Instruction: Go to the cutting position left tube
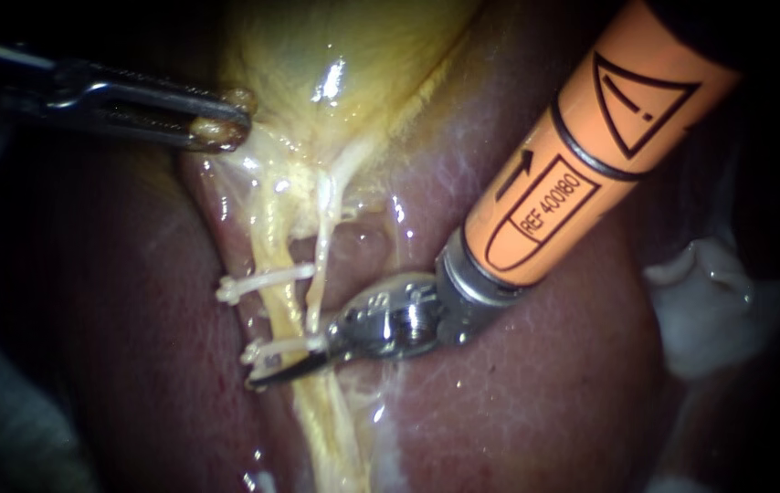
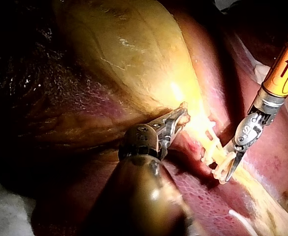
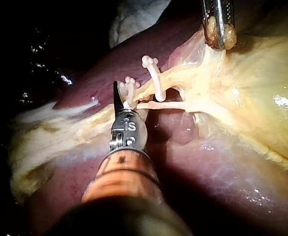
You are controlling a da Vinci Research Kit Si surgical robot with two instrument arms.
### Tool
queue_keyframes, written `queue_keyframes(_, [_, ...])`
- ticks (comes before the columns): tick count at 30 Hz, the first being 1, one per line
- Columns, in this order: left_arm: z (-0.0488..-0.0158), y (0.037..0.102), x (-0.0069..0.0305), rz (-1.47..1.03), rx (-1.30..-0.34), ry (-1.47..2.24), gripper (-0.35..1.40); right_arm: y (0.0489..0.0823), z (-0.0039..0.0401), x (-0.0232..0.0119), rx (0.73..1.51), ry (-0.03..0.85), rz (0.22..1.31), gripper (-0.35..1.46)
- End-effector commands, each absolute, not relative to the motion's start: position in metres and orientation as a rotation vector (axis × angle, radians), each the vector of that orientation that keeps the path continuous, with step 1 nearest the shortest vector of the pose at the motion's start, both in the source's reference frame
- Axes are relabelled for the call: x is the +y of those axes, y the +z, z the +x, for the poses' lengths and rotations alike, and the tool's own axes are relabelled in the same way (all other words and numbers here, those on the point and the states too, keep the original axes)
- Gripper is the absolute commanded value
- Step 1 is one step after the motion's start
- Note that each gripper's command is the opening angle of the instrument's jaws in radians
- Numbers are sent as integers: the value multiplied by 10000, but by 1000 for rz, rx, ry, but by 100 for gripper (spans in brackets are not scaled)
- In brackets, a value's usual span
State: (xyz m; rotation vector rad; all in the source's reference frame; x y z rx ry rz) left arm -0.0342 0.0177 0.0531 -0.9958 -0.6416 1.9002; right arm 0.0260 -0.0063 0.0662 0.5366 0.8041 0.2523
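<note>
Clamping the gallbladder (image 1: 353,55) is left end effector (image 1: 221,128); right end effector (image 1: 294,365) gapes at clip (image 1: 271,350).

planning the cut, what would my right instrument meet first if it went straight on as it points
Likely the left tube beside the lower clip, at the right instrument's tip; depth unclear.

Surgical lab, plainly: bare liver (image 1: 545,393) and yellow gallbladder (image 1: 344,55) lit up close, white clips (image 1: 267,281) on a tube (image 1: 267,233) (three showing), left instrument (image 1: 221,120) and right instrument (image 1: 294,365) close by.
</note>
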Motion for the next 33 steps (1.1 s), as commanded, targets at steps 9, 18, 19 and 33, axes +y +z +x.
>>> queue_keyframes(9, [-342,530,177,-996,-638,1900,-35,656,226,-60,803,255,526,137])
queue_keyframes(18, [-341,530,177,-996,-639,1900,-35,649,187,-46,800,272,509,137])
queue_keyframes(19, [-341,530,177,-996,-639,1900,-35,649,185,-45,800,271,510,137])
queue_keyframes(33, [-340,530,177,-996,-639,1900,-35,638,164,-34,837,292,567,141])
